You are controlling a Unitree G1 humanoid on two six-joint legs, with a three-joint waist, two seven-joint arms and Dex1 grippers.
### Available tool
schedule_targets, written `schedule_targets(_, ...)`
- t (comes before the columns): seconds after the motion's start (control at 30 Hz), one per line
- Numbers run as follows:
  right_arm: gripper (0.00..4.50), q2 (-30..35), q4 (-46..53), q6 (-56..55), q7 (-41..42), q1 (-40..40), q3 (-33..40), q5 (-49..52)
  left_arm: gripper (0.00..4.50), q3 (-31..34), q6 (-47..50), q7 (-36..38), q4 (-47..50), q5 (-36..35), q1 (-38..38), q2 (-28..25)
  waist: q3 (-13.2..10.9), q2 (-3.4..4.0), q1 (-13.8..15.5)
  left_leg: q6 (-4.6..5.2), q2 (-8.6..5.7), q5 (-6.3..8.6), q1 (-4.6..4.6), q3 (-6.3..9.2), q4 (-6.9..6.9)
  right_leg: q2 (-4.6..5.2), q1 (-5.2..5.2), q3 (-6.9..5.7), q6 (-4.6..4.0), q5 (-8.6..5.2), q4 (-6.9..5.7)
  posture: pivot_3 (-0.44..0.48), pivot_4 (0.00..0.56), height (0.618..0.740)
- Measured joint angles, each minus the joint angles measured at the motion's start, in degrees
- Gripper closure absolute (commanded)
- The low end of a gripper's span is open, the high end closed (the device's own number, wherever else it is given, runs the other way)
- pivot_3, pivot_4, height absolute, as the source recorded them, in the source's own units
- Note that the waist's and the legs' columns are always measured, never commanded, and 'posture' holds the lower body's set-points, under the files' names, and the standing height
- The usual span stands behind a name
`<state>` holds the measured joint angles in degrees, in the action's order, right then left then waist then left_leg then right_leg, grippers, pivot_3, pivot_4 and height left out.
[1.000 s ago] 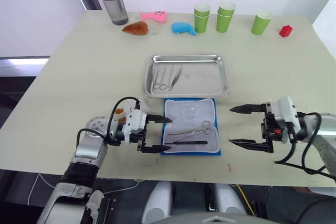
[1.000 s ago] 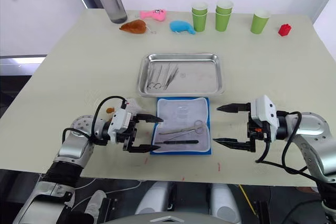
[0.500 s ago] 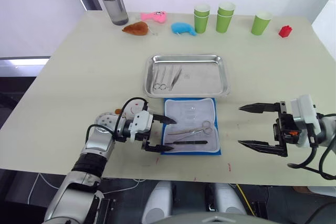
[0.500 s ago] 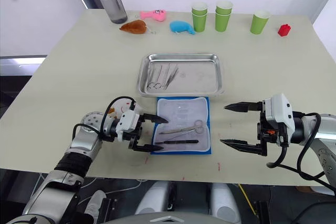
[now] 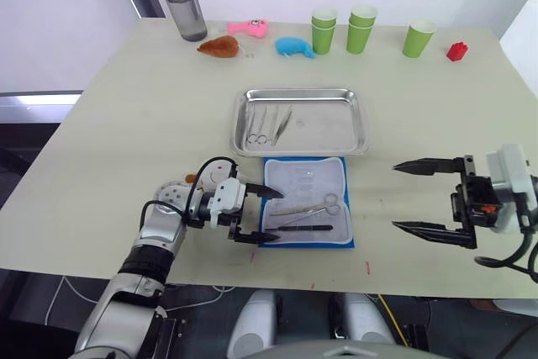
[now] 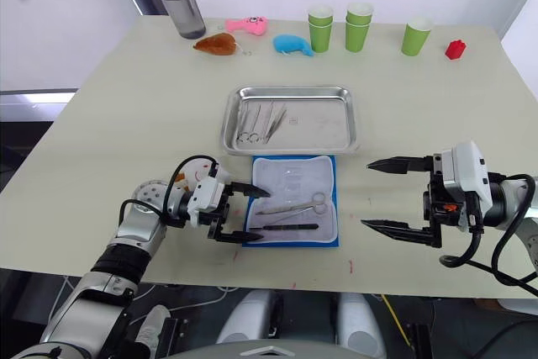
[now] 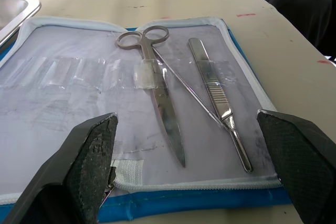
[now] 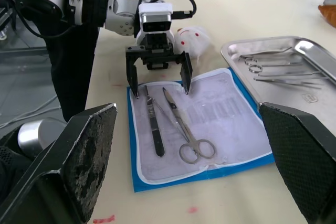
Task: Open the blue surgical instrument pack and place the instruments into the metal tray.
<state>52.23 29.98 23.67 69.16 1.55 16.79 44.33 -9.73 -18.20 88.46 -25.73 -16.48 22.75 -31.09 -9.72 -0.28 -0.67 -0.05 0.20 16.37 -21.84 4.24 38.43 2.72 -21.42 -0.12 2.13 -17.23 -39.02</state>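
1. Left gripper (image 5: 262, 217), its rough black fingers spread, straddles the near-left edge of the blue surgical instrument pack (image 5: 306, 202), with slim silver scissors (image 7: 153, 85) just ahead on the pale lining.
2. Right gripper (image 5: 427, 196), spread and empty, sits well right of it.
3. Shiny rimmed metal tray (image 5: 299, 122) lies just beyond the pack.

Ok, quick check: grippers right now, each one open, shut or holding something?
Left gripper: open, empty, its fingers at the left edge of the opened blue pack.
Right gripper: open, empty, over the bare table right of the pack.
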Motion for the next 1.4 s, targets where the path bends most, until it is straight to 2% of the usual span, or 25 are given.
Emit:
schedule_targets(0.17,0.00,0.0,0.0,0.2,-0.5,0.9,-0.6,-0.1,0.04,-0.1,0.1,-0.1,0.0,0.1,0.1,0.0,0.0,0.00,0.0,0.00,0.00,0.00,0.00,0.00,0.01,0.00,0.00,0.00,0.01,0.00,0.00,0.000,0.150,0.734)
schedule_targets(0.4,0.00,-0.1,0.0,1.2,-3.4,3.1,-6.4,-3.6,0.04,-0.8,0.3,-0.2,-0.5,0.6,0.7,0.0,0.0,0.02,0.0,0.00,-0.01,0.00,0.01,0.00,0.02,0.00,0.00,0.00,0.01,0.01,-0.02,0.000,0.150,0.734)
schedule_targets(0.47,0.00,-1.9,-0.3,1.4,-6.8,7.8,-11.5,-7.5,0.04,-1.1,0.3,-0.2,-1.6,1.0,1.3,0.0,0.1,0.06,-0.3,0.00,-0.05,0.00,0.07,-0.04,0.02,-0.02,0.00,0.05,0.02,0.02,-0.07,0.000,0.150,0.734)
schedule_targets(0.57,0.00,-3.2,-1.2,1.7,-8.6,10.3,-15.4,-10.7,0.04,-1.2,0.3,-0.2,-1.9,1.0,1.6,0.3,0.1,0.07,-0.2,0.00,-0.05,0.00,0.06,-0.01,0.02,-0.04,-0.01,0.03,0.01,0.02,-0.08,0.000,0.150,0.734)
schedule_targets(0.6,0.00,-4.3,-2.3,2.0,-10.3,12.9,-19.3,-14.5,0.04,-1.5,0.3,0.0,-2.1,1.0,1.8,0.3,0.1,0.09,-0.1,0.00,-0.05,-0.01,0.06,-0.02,0.02,-0.03,-0.01,0.04,0.01,0.02,-0.08,0.000,0.150,0.734)
schedule_targets(0.67,0.00,-4.7,-2.8,2.1,-10.9,13.7,-20.7,-15.6,0.04,-1.5,0.3,-0.1,-2.1,1.0,1.8,0.4,0.1,0.11,0.0,0.00,-0.05,-0.01,0.04,-0.01,0.02,-0.01,-0.02,0.03,0.01,0.02,-0.08,0.000,0.150,0.734)
schedule_targets(0.87,0.00,-10.9,-9.4,2.5,-13.5,23.5,-32.4,-26.1,0.04,-1.6,0.1,0.0,-2.5,1.1,1.9,0.4,0.1,0.16,-0.2,0.00,-0.07,-0.01,0.07,-0.01,0.05,-0.03,-0.07,0.05,0.01,0.02,-0.21,0.000,0.150,0.734)
schedule_targets(1.03,0.00,-12.4,-15.1,2.1,-13.3,27.6,-39.7,-34.5,0.04,-1.7,0.0,0.1,-2.5,1.1,1.9,0.4,0.2,0.19,-0.2,0.00,-0.09,-0.01,0.06,-0.02,0.05,-0.02,-0.10,0.06,0.01,0.02,-0.22,0.000,0.150,0.734)
schedule_targets(1.4,0.00,-17.2,-20.2,2.2,-12.9,30.9,-44.1,-41.0,0.04,-1.6,-0.4,0.0,-2.8,1.1,1.8,0.4,0.2,0.21,-0.2,0.00,-0.09,-0.01,0.07,-0.06,0.08,-0.02,-0.15,0.12,0.01,0.02,-0.37,0.000,0.150,0.734)
